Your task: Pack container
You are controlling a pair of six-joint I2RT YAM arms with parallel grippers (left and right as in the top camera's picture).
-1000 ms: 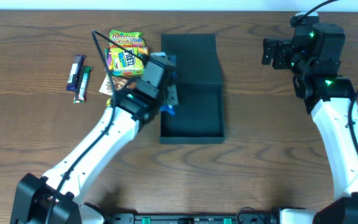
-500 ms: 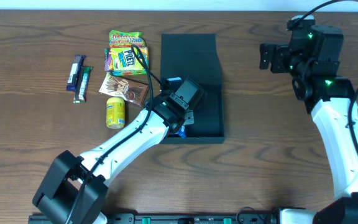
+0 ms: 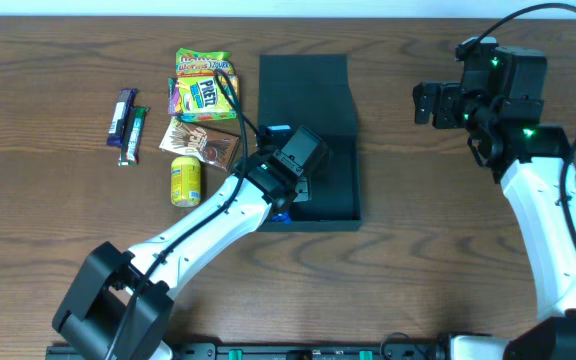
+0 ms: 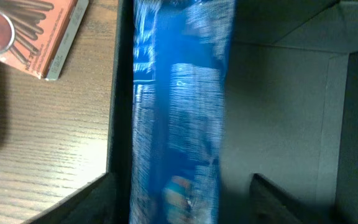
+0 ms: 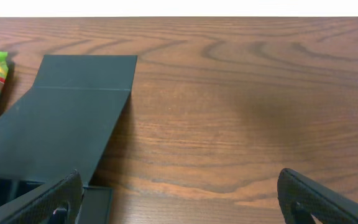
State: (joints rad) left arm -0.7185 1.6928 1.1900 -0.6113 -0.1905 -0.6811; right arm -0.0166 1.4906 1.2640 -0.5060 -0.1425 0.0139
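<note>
The dark teal container (image 3: 336, 178) sits mid-table with its flap lid (image 3: 303, 90) folded back on the far side. My left gripper (image 3: 293, 195) hangs over the box's left half. In the left wrist view a blue snack pack (image 4: 179, 112), blurred, lies along the inner left wall (image 4: 124, 93). It sits between my left gripper's (image 4: 182, 205) fingers with a gap on each side, so the jaws are open and not pressing it. A sliver of the blue pack (image 3: 280, 213) shows under the arm from overhead. My right gripper (image 3: 426, 103) stands open and empty above bare table, right of the lid (image 5: 73, 118).
Left of the container lie a gummy bag (image 3: 204, 64), a green and yellow candy bag (image 3: 203, 97), a brown box of chocolate sticks (image 3: 203, 143), a yellow can (image 3: 186, 180) and two wrapped bars (image 3: 121, 113). The brown box (image 4: 33, 31) lies just outside the container wall.
My left arm swung from the snack pile to over the container, carrying the blue pack. In the last half second its jaws widened off the pack. The right arm edged slightly left.
</note>
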